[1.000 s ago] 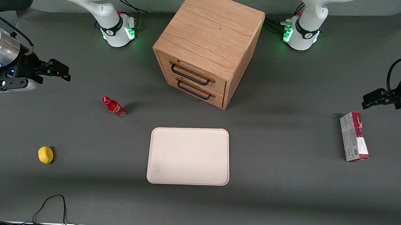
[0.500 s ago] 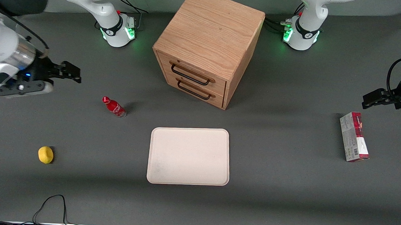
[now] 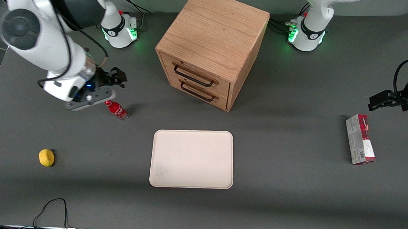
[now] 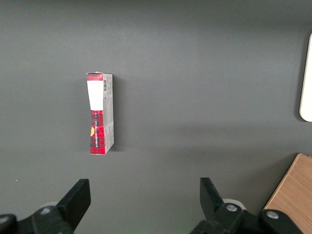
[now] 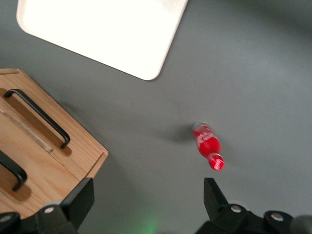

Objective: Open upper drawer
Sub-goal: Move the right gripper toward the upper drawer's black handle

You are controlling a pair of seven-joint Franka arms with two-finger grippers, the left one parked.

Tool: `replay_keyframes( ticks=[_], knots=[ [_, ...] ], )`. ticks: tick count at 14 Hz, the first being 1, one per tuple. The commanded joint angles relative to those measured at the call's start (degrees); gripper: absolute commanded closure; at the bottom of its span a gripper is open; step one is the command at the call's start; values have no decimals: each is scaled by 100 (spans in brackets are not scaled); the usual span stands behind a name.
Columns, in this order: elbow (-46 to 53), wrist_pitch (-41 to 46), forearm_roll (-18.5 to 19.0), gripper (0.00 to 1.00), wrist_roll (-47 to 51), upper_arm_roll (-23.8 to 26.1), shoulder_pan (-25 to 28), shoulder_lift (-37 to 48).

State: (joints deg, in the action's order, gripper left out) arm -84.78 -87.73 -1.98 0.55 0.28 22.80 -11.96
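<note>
**Oak cabinet shut, gripper hanging above the red bottle**

From the front, the upper drawer (image 3: 196, 74) is a wide, shallow panel of light oak with visible grain, carrying a long black wire handle (image 3: 193, 77). It sits flush in the boxy cabinet (image 3: 214, 35), directly above the matching lower drawer (image 3: 198, 91); both of the 2 look closed. The gripper (image 3: 117, 77) hangs over the grey matte table (image 3: 290, 194), well apart from the cabinet toward the working arm's end, its black fingers spread and holding nothing. Just beside and below it stands a glossy red bottle (image 3: 116, 109). Nearer the camera rests a flat cream tray (image 3: 192, 158) with rounded corners, and a small yellow lump (image 3: 46, 157).

The right wrist camera shows the gripper's fingers (image 5: 78, 202) wide apart over the bottle (image 5: 208, 145), the tray corner (image 5: 146, 44) and the cabinet's handled front (image 5: 44, 146).

The left wrist camera shows a red and white carton (image 4: 100, 112) lying flat.
</note>
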Motion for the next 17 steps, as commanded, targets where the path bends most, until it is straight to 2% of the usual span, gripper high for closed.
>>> replay_keyframes(
  ticks=[1,5,8,11,13,17],
  knots=[
    [611,89,-345,0,60,138,85,-517],
    [647,-24,-715,0,-431,525,85,-834],
    [647,-384,-716,0,-1029,955,85,-1045],
    [786,-456,-768,0,-1188,1149,85,-1343],
    [901,-447,-978,0,-1494,1290,76,-1537],
    [867,-368,-1155,0,-1760,1299,76,-1635]
  ],
)
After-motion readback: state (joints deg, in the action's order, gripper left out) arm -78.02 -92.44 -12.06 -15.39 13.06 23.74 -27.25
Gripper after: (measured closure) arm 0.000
